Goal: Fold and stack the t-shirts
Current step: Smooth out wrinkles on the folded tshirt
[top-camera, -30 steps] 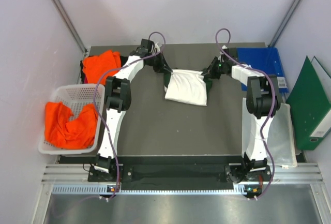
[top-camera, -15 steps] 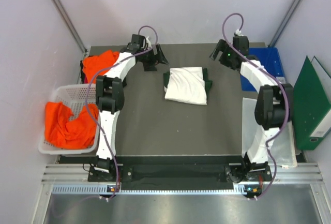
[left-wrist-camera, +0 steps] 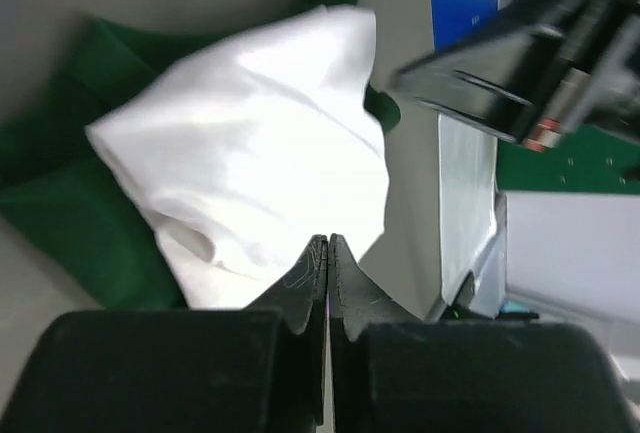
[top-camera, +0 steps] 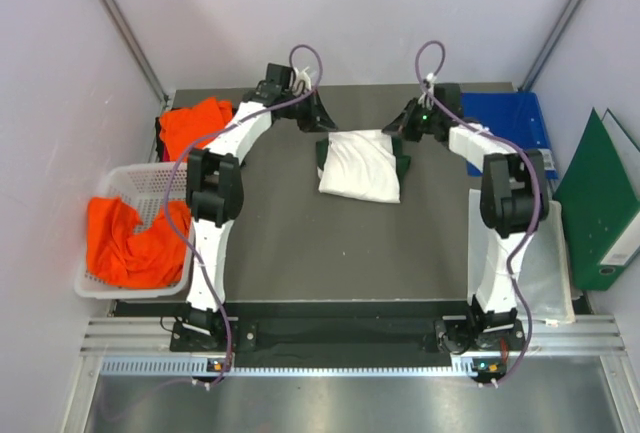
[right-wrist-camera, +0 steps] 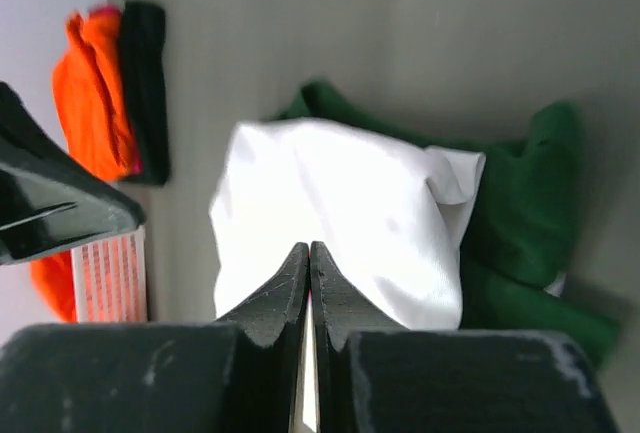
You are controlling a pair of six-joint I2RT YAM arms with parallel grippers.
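Observation:
The white-fronted t-shirt (top-camera: 360, 165) with dark green sleeves lies folded in a small packet at the table's far middle. My left gripper (top-camera: 318, 119) hovers just beyond its far left corner, jaws shut and empty. My right gripper (top-camera: 400, 125) hovers at its far right corner, also shut and empty. The left wrist view shows the white cloth (left-wrist-camera: 260, 143) beyond my shut left gripper (left-wrist-camera: 328, 239), with a green sleeve (left-wrist-camera: 70, 203). The right wrist view shows the same white cloth (right-wrist-camera: 340, 213) and sleeve (right-wrist-camera: 520, 213) past my shut right gripper (right-wrist-camera: 309, 246). Folded orange shirts (top-camera: 195, 125) lie at the far left.
A white mesh basket (top-camera: 150, 181) with crumpled orange shirts (top-camera: 135, 243) stands at the left edge. A blue tray (top-camera: 510, 118) sits far right, a clear sheet (top-camera: 548, 253) lies on the right side, and a green folder (top-camera: 600, 193) leans against the right wall.
Both grippers left the shirt's far corners, drew up and back toward the far edge, then came back to hover beside those corners. The shirt has not moved.

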